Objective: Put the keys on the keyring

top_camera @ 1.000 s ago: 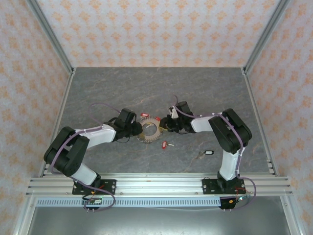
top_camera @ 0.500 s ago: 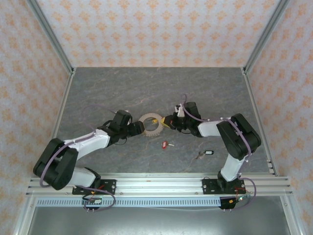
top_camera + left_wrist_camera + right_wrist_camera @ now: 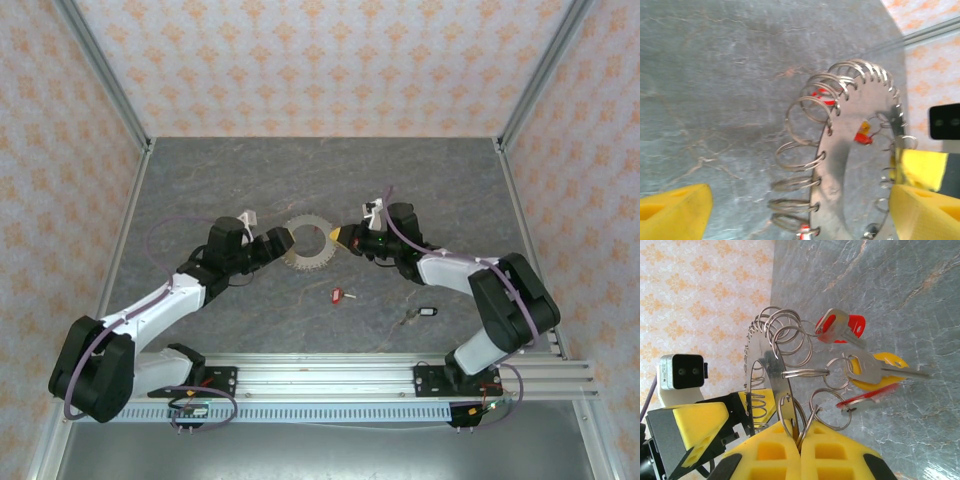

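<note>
The keyring (image 3: 306, 244) is a flat grey metal hoop edged with several small split rings. My right gripper (image 3: 338, 236) is shut on its right edge; in the right wrist view the pads (image 3: 801, 435) pinch the plate and a split ring. A red key (image 3: 840, 329), a yellow-tagged key (image 3: 880, 371) and another red key (image 3: 867, 396) hang from its rings. My left gripper (image 3: 283, 241) stands open at the hoop's left edge. In the left wrist view the keyring (image 3: 840, 165) lies between the wide-apart fingers (image 3: 675, 207). A loose red key (image 3: 342, 295) and a black-tagged key (image 3: 422, 314) lie on the table.
The grey marbled table (image 3: 220, 180) is walled by patterned panels with metal posts at the sides. An aluminium rail (image 3: 320, 375) runs along the near edge, where both arm bases are bolted.
The left gripper has opened and let go of the keyring. The right gripper has shut on its right edge. Both arms and the keyring have risen higher above the table.
</note>
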`<state>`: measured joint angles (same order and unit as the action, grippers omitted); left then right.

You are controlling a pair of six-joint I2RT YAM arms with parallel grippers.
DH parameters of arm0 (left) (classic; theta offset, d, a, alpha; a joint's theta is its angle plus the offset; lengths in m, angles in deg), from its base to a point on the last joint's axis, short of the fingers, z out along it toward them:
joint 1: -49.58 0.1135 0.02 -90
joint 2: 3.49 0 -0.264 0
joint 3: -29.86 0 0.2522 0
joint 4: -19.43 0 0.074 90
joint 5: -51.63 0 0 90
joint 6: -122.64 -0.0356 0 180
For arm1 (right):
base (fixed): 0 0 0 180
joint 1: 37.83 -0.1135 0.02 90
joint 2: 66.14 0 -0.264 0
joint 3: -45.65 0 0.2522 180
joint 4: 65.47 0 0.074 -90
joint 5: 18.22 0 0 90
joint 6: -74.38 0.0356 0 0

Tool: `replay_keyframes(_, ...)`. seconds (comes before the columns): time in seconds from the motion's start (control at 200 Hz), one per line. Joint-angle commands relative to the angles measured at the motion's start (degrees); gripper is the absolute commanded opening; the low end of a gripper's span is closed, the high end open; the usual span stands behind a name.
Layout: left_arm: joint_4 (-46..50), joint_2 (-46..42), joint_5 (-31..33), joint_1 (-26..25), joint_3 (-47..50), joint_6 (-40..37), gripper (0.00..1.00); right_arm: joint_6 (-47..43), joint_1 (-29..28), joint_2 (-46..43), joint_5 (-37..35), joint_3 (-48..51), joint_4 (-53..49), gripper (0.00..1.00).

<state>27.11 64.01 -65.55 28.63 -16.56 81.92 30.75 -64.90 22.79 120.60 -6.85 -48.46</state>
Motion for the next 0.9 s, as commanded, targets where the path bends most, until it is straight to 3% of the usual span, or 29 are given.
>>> replay_keyframes(0.0,-5.25,-0.51,-3.59,0.91,0.41,3.15,0.80,-1.25,-0.03,-3.25,1.94,-0.09,1.35,0.00)
replay_keyframes(0.2,-7.58,0.07,-4.73,0.91,0.50,4.46,0.61,-1.52,0.00,-4.63,2.69,-0.19,0.79,0.00)
replay_keyframes(0.42,-11.04,-1.24,-5.94,0.91,1.28,5.69,0.50,-1.62,-0.09,-4.81,3.27,-0.54,0.61,0.00)
replay_keyframes(0.896,-11.14,-6.07,-5.54,0.89,1.78,5.24,0.12,-0.42,-0.45,-5.51,3.39,-1.25,2.18,0.05)
